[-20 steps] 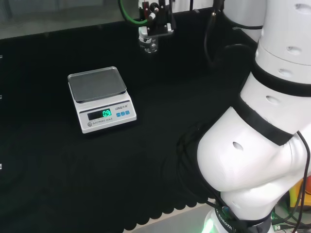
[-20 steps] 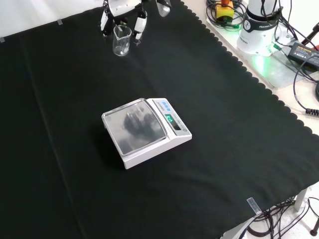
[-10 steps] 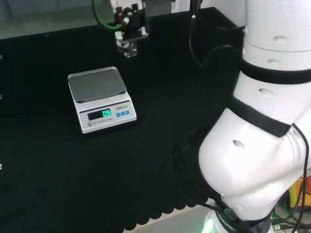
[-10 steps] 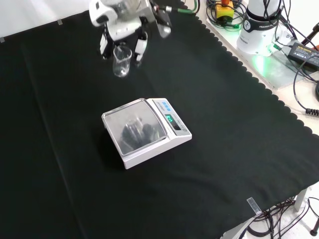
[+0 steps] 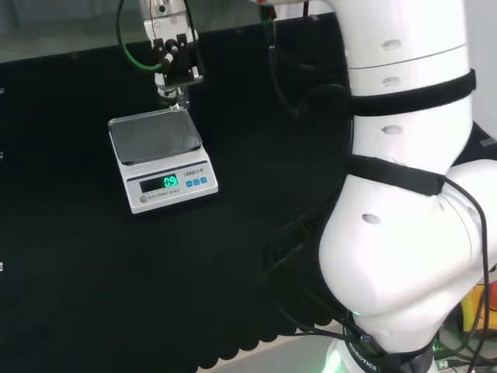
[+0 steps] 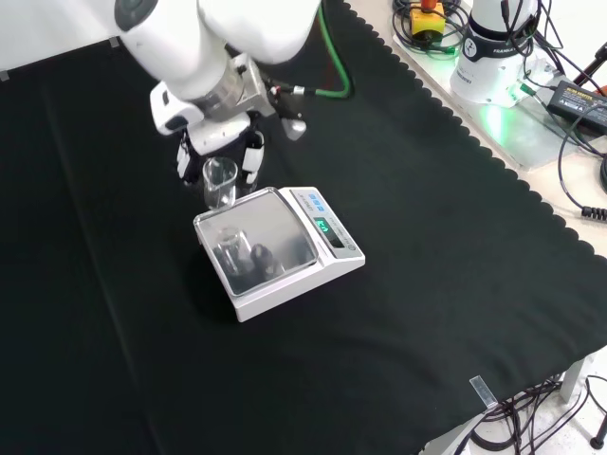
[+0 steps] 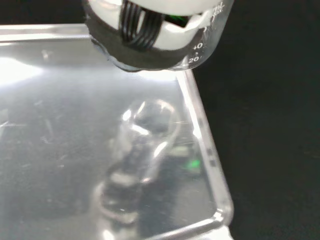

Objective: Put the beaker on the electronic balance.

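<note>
Front view: the black-and-white hand (image 6: 216, 152) pinches the small clear glass beaker (image 6: 219, 182), held in the air at the far edge of the white electronic balance's (image 6: 327, 268) steel pan (image 6: 275, 248). Best to carry it over the pan's middle, then lower it upright (it looks empty).

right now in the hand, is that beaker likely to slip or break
The beaker, clear and smooth-walled, looks slippery, so it could slide in the hand. It seems empty, hence probably light. Over the balance edge, it might tip if released here.
</note>
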Tool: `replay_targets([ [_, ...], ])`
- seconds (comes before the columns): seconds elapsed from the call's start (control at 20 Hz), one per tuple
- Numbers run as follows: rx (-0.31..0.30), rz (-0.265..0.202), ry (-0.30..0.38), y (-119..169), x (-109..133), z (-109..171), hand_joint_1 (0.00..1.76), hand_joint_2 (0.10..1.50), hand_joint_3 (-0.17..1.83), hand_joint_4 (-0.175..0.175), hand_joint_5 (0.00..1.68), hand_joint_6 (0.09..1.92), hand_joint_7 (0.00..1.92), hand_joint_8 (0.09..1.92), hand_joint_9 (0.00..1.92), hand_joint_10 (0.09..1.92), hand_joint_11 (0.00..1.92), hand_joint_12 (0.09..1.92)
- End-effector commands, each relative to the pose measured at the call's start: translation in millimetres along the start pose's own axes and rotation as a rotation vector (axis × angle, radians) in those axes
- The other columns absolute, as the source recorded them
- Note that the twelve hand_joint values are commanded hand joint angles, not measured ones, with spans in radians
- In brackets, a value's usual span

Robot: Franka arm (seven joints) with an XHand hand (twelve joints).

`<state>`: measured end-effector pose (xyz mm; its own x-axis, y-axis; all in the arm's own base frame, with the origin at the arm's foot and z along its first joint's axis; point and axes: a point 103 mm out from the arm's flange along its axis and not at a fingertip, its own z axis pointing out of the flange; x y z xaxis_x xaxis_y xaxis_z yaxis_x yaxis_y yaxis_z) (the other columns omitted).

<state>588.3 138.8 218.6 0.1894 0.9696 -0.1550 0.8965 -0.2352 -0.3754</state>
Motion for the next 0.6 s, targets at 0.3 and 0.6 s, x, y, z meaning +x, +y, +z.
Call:
replay_targets([
  [0.3, 0.026, -0.128, 0.054, 13.4, 5.9, 10.6, 1.25, 1.07, 0.01, -0.038, 0.98, 0.93, 1.15, 0.84, 1.43, 0.16, 1.4, 0.59],
  [0.6, 0.038, -0.129, 0.053, 3.4, 1.9, 16.2, 1.25, 1.07, 0.01, -0.039, 0.98, 0.93, 1.15, 0.84, 1.43, 0.16, 1.4, 0.59],
])
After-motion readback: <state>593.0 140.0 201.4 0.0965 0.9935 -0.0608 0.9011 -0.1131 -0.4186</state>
